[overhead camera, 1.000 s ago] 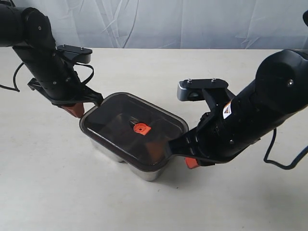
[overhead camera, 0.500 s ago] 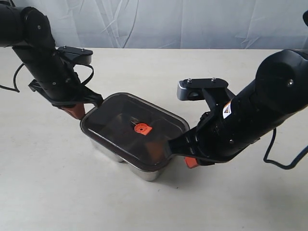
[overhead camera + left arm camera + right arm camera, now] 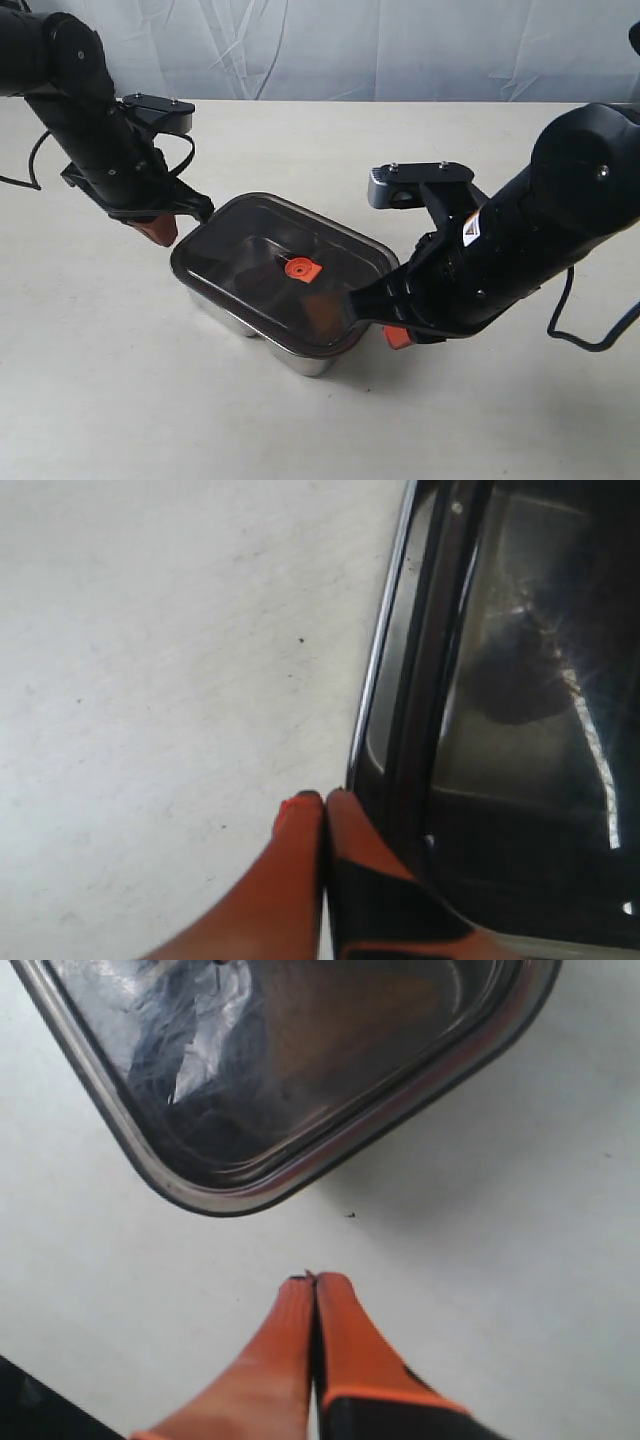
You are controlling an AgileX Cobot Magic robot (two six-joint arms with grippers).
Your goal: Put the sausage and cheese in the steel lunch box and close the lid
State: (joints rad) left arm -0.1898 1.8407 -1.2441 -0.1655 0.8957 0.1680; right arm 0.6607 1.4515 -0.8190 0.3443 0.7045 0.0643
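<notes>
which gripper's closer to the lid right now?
Left. The left gripper, shut, sits right at the rim of the lid near one corner; contact can't be confirmed. The right gripper, also shut, is off the opposite corner, with a strip of bare table between.

Soft even light, faint shadows on the pale tabletop (image 3: 120, 400). Glare streaks the dark translucent rectangular lid (image 3: 530, 730).

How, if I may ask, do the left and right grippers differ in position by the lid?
The left gripper is by the lid at its left corner, the right gripper by its right side. The left's tips sit beside the rim; the right's stand off, bare table between. Both are shut, holding nothing.
</notes>
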